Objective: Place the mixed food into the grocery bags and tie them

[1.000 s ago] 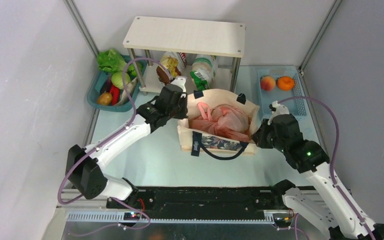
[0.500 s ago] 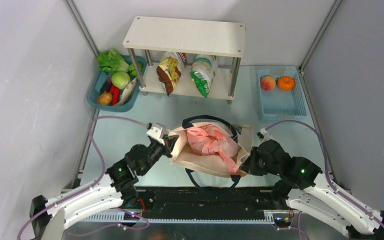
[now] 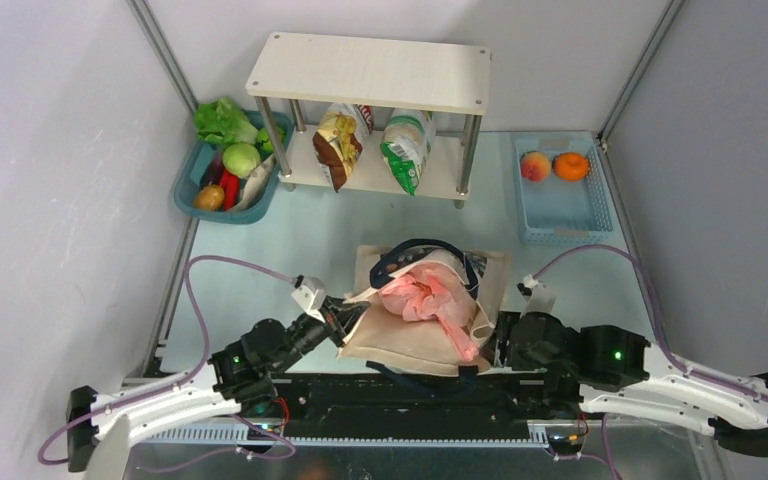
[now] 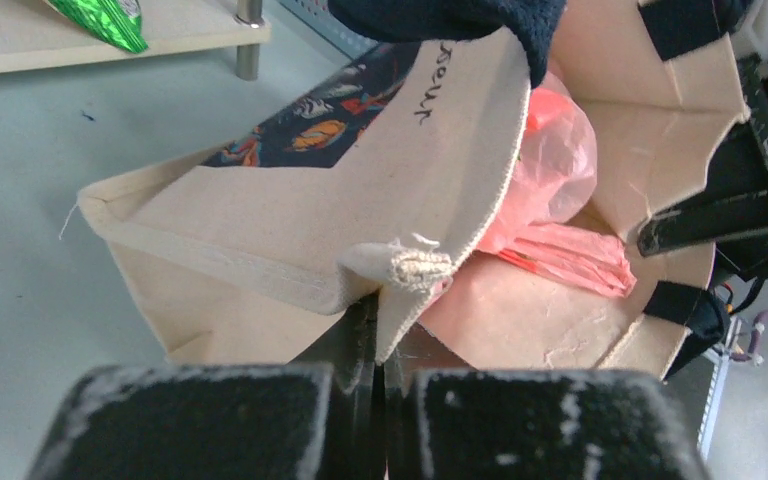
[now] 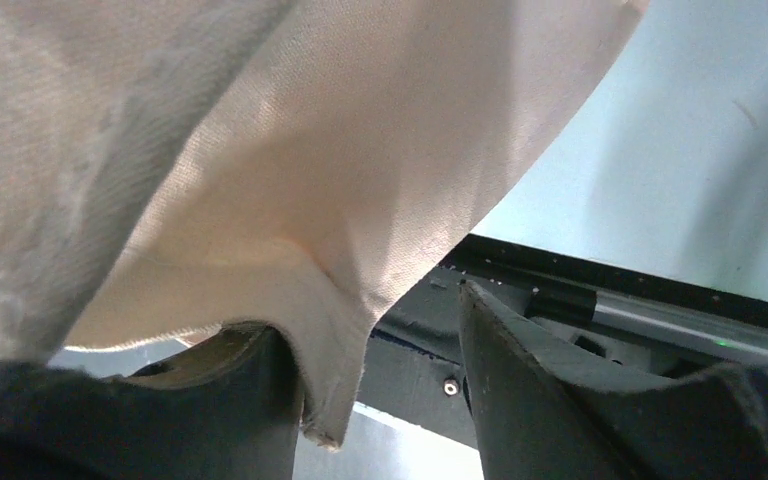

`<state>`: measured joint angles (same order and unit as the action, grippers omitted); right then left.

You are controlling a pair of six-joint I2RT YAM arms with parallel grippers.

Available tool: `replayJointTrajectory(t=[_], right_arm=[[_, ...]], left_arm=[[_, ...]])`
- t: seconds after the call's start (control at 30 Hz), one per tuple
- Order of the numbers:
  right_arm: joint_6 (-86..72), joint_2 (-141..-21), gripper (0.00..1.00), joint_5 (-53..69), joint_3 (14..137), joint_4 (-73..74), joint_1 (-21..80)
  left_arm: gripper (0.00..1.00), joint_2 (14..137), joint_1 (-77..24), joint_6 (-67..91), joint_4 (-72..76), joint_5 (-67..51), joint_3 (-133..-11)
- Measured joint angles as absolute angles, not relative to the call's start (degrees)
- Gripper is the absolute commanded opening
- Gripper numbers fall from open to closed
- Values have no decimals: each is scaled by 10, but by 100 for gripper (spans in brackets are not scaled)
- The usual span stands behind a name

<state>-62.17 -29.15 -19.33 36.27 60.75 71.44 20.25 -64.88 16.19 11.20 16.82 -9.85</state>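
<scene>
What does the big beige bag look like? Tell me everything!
The canvas tote is beige woven cloth with navy handles and a dark floral panel. It lies slumped and crumpled on the table, near the arms' bases, mouth gaping. A pink plastic bag sits inside. The left tool pinches its rim shut; the right tool is open, with a cloth corner hanging loose between its jaws.

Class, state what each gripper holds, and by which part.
Left gripper pinches the canvas tote by its folded rim corner. Right gripper is open; tote cloth hangs between its jaws, ungripped.
</scene>
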Motion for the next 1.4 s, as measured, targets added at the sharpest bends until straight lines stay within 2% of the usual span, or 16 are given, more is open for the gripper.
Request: replayJointTrajectory(t=[0.2,0.37,0.47,0.6,0.8,1.13,1.17,1.23,1.27,1.3,1.33,1.37,1.4], right_arm=[[-622,-267,71,-270,370,609,737],[-564,-292,70,-370,423,565,727],[-514,-328,74,-402,469,522,677],[-440,-371,77,-376,529,491,561],[-351,-427,80,-260,604,492,380],[-295,-475,78,-163,632,522,354],[-295,-481,76,-164,635,527,354],[-295,-490,64,-168,635,533,354],[-295,-496,49,-173,635,537,353],[-297,-504,41,-179,635,541,351],[-299,-510,19,-186,635,543,347],[-300,-517,4,-191,635,544,339],[-300,-522,1,-197,634,543,330]], left_arm=[[0,260,-670,192,92,202,-134],[0,415,-592,230,-16,185,-328],[0,495,-532,249,-54,147,-409],[0,527,-497,266,-89,117,-437],[0,554,-463,272,-137,76,-479],[2,559,-447,271,-153,52,-489],[2,559,-446,271,-154,50,-489],[3,559,-439,272,-156,44,-489],[4,561,-433,274,-157,40,-489],[9,563,-424,278,-157,36,-489],[14,566,-415,282,-157,33,-489],[26,569,-404,286,-157,31,-489],[35,572,-395,289,-156,28,-491]])
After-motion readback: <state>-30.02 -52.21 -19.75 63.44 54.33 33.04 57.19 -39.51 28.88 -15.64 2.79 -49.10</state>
